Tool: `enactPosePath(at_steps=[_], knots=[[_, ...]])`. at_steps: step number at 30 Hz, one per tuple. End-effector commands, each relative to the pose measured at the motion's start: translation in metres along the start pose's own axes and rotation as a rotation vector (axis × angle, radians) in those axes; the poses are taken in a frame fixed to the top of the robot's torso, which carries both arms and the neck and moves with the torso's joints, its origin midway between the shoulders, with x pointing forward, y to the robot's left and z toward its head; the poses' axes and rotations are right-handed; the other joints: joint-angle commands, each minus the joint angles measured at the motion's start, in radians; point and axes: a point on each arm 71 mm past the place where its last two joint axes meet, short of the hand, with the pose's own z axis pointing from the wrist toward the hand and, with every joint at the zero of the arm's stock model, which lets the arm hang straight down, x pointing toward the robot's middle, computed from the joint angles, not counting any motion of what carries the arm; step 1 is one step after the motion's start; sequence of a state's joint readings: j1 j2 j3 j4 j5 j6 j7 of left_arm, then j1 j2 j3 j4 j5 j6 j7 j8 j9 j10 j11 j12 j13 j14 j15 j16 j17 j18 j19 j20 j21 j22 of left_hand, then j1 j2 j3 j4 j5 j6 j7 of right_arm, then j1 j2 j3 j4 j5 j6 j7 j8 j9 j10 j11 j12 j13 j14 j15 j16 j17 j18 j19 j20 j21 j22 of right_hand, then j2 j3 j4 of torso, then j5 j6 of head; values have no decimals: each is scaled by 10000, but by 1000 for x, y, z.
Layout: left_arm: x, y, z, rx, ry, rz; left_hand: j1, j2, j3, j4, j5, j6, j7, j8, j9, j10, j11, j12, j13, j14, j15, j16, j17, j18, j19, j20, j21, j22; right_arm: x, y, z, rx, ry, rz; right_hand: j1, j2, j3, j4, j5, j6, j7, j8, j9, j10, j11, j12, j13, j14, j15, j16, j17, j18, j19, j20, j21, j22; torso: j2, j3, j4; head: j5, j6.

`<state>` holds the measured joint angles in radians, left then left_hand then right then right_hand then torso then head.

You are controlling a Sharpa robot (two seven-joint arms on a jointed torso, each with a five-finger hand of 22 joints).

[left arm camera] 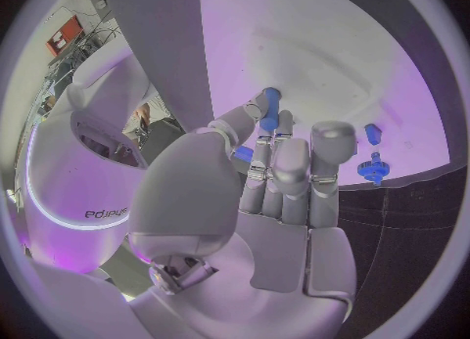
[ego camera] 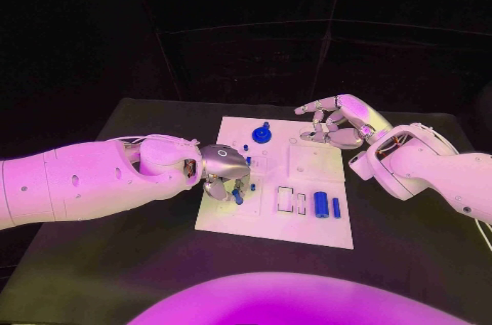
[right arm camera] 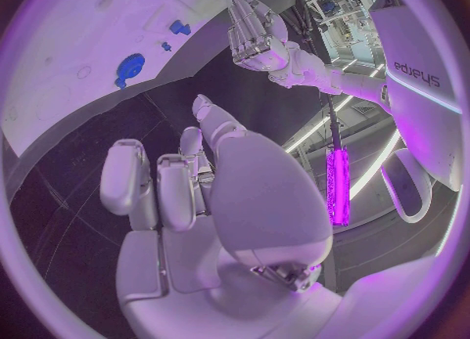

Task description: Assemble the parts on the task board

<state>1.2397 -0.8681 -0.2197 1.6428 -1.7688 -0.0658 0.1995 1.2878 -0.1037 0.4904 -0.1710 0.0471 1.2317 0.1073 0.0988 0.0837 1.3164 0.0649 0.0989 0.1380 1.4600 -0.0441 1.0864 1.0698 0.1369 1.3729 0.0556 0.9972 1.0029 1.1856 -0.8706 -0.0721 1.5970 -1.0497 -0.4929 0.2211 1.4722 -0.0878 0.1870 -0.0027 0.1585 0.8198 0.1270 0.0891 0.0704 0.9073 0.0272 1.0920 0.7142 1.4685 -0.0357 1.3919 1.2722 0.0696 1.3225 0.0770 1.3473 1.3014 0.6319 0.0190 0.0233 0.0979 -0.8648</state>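
Left hand (ego camera: pixel 220 170) is seen pinching a small blue peg (ego camera: pixel 237 196), judged light, rigid and slippery, best gripped mid-shaft at the fingertips.

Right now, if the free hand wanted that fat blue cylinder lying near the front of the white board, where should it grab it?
Probably across the middle of the blue cylinder, coming straight down. It lies flat with bare board along its long sides, though a thin blue pin lies close on one side. The right hand is open.

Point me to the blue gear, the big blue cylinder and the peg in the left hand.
blue gear (ego camera: pixel 262 134), head view, on its round face.
big blue cylinder (ego camera: pixel 321 204), head view, mid-body.
blue peg (left arm camera: pixel 269 110), left wrist view, on the shaft above the fingertips.
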Motion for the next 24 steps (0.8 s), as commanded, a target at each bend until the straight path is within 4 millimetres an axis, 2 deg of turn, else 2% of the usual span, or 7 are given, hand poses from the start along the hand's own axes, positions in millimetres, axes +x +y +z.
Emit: enactPosePath(at_steps=[1, 7, 19, 24], knots=[[0, 0, 0, -5, 142, 60, -158, -66, -168, 87, 29, -113, 14, -94, -19, 272, -312, 30, 12, 289, -3, 60, 41, -116, 78, 32, 76, 32, 1, 2, 1, -67, 110, -12, -101, -16, -20, 59, 57, 84, 7, 12, 8, -10, 91, 44, -4, 28, 71, 18, -12, 119, -10, 70, -36, -18, -4, -1, 8, 6, -10], [0, 1, 1, 0, 158, -89, -254, -141, -358, 220, 30, -184, 8, -140, -30, 310, -321, 35, 25, 298, -8, 174, 150, -123, 95, 33, 110, 79, 1, 2, 1, -63, 153, -13, -110, -15, -23, 62, 58, 105, 12, 13, 9, -7, 95, 49, 0, 28, 73, 19, -11, 118, -7, 72, -34, -15, -2, 1, 5, 3, -23], [1, 1, 2, 4, 240, -141, -296, -152, -557, 391, 31, -156, -21, -136, -17, 384, -345, 59, 49, 338, -27, 393, 350, -149, 154, 21, 238, 220, 2, 3, 1, -53, 196, -8, -130, -9, -28, 69, 62, 182, 25, 20, 12, -11, 104, 55, -5, 27, 79, 16, -13, 118, -10, 76, -39, -18, -7, 0, 9, -7, -33], [0, 0, 3, 33, 216, -209, -477, -287, -843, 602, 29, -356, 16, -256, -58, 394, -318, 49, 58, 326, -7, 425, 369, -155, 162, 27, 231, 229, 2, 3, 1, -49, 216, -6, -151, -6, -34, 76, 64, 191, 38, 16, 10, -25, 115, 52, -23, 19, 87, 4, -32, 122, -24, 80, -52, -33, -4, -5, 5, -30, -33]])
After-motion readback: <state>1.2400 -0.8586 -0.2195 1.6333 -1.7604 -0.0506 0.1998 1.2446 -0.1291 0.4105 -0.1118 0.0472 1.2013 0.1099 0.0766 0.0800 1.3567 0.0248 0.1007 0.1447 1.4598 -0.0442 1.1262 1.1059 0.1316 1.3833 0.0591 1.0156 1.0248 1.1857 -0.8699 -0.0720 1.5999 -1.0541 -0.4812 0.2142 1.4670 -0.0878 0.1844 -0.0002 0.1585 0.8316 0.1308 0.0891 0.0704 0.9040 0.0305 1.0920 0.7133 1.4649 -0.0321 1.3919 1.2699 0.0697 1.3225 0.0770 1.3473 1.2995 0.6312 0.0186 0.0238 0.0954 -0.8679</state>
